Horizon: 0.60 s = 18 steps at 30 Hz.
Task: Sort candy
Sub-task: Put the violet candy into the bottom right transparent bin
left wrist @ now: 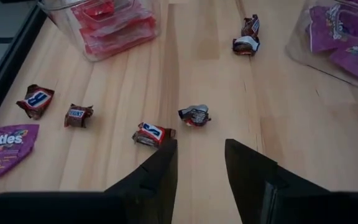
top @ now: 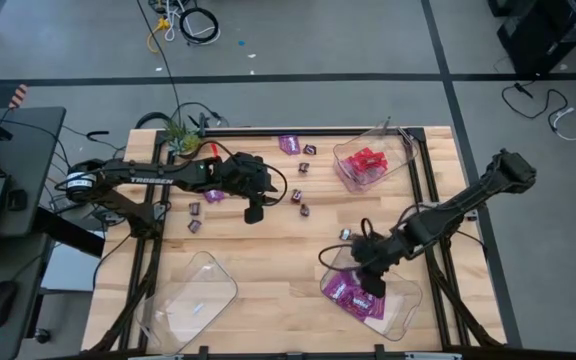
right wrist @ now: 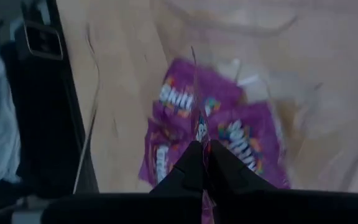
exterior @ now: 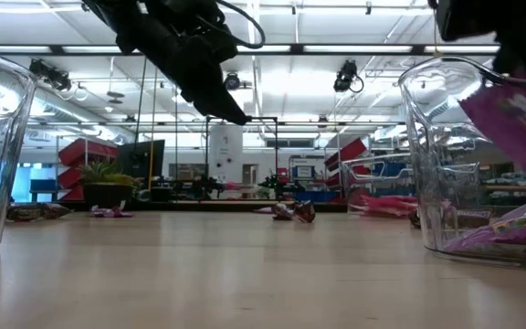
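Near the high view's centre, the left pincer (top: 254, 213), fingers apart and empty, hovers above loose candy (left wrist: 152, 134) on the tabletop (top: 268, 270). Lower right, the right pincer (top: 372, 288), clamped on a purple packet (right wrist: 201, 134), hangs over the tray (top: 408, 308).

Left arm: reached across from the left side, wrist angled downward.
Left pincer (left wrist: 201, 163): fingers parted, nothing between them.
Right pincer (right wrist: 202, 163): fingers pressed together, seemingly pinching something thin.
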{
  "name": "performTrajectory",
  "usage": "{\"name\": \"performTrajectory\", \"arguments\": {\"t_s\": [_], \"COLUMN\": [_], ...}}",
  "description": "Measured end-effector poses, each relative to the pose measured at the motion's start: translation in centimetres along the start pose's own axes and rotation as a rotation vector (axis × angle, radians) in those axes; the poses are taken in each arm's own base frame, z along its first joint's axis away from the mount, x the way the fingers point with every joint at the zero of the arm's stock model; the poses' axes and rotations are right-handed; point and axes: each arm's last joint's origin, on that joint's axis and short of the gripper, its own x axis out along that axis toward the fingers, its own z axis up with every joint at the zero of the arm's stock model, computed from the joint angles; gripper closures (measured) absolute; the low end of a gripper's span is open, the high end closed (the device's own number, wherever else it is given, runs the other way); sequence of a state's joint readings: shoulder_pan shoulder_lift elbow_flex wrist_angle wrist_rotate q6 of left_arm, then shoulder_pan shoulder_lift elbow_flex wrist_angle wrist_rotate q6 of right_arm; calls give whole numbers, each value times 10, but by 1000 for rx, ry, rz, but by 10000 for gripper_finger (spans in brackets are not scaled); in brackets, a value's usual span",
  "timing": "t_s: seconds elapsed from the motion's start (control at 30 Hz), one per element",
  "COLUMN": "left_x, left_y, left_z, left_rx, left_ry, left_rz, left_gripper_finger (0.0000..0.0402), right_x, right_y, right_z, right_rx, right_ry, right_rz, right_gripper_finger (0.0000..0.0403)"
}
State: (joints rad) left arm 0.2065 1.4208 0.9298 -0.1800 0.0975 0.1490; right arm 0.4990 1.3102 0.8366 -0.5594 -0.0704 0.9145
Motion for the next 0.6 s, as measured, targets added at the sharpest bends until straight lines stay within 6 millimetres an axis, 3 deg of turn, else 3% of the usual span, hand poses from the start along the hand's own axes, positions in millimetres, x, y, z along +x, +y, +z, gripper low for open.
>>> {"name": "performTrajectory", "arguments": {"t_s": [0.4,0.6], "left_x": [0,0], "left_y": [0,1], "left_z": [0,-1], "left_rx": [-3,-7], "left_ry": [0,8], "left_rz": [0,28], "left_gripper_finger": [265,265], "right_x": [36,40], "right_y": [-9,-13], "right_z": [-11,-14], "right_rx": [77,90], "right_ry": [337,384], "right_rz": [-34,-70], "right_gripper_finger": [399,361]}}
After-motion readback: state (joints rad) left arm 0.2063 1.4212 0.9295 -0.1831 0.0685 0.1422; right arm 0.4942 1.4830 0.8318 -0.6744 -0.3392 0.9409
